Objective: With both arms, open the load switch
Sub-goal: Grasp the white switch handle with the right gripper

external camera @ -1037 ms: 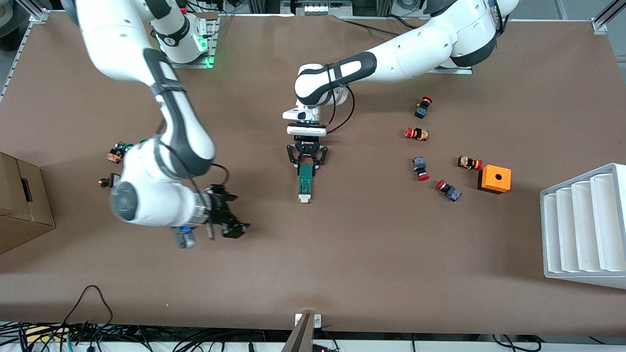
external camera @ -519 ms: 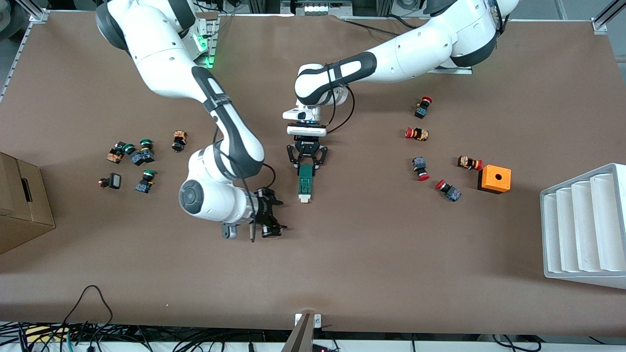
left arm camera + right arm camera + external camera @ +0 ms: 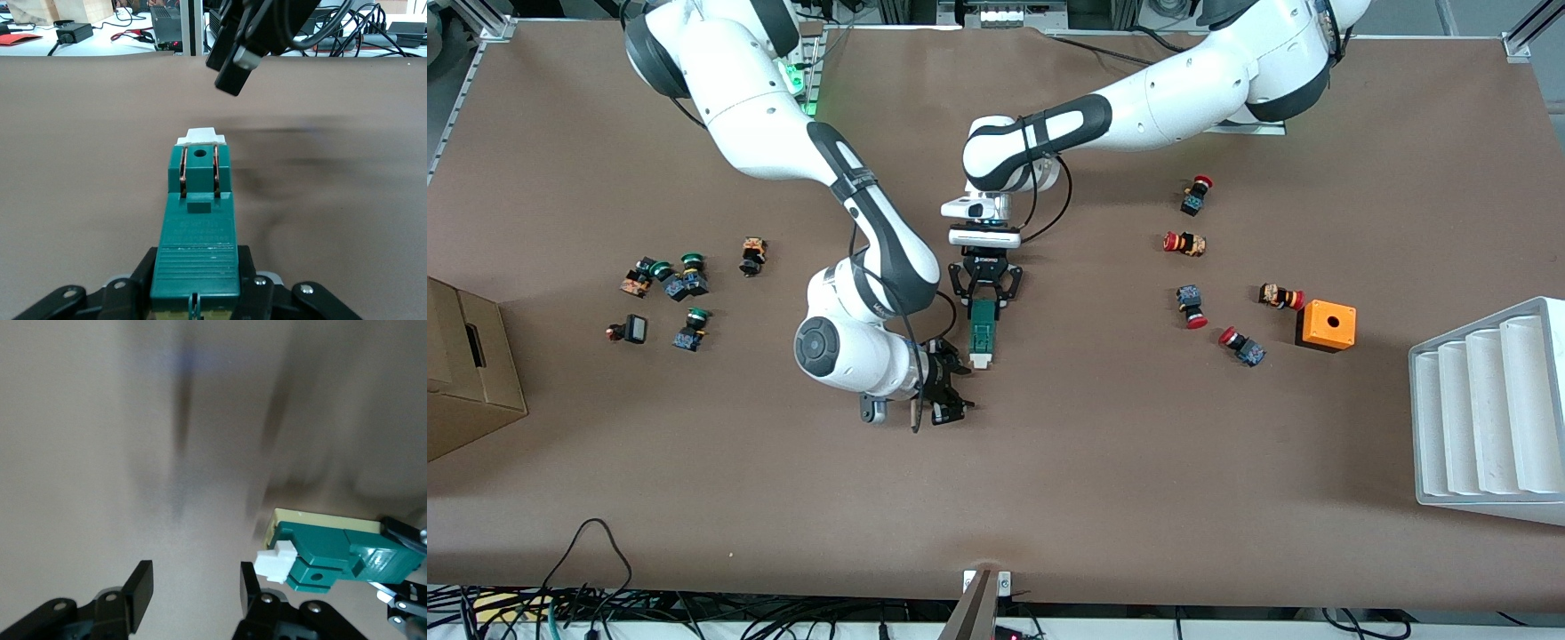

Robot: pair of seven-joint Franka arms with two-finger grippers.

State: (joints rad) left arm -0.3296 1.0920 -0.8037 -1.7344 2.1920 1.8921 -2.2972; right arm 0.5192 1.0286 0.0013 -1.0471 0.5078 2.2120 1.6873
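The load switch (image 3: 982,333) is a slim dark-green block with a white tab (image 3: 980,360) at its free end, at the middle of the table. My left gripper (image 3: 983,307) is shut on the end away from the tab. In the left wrist view the load switch (image 3: 198,220) runs out from between the left gripper's (image 3: 197,270) fingers. My right gripper (image 3: 959,388) hangs low beside the tab, toward the right arm's end, and touches nothing. In the right wrist view my right gripper (image 3: 195,590) is open on bare table, with the load switch (image 3: 340,553) just outside one finger (image 3: 250,587).
Several red-capped push buttons (image 3: 1187,242) and an orange box (image 3: 1325,325) lie toward the left arm's end, by a white slotted rack (image 3: 1489,413). Green-capped buttons (image 3: 685,284) and a cardboard box (image 3: 463,364) lie toward the right arm's end.
My right arm has swung in from its own end of the table to just beside the switch's white tab, and its jaws have narrowed. The left gripper and switch have not moved.
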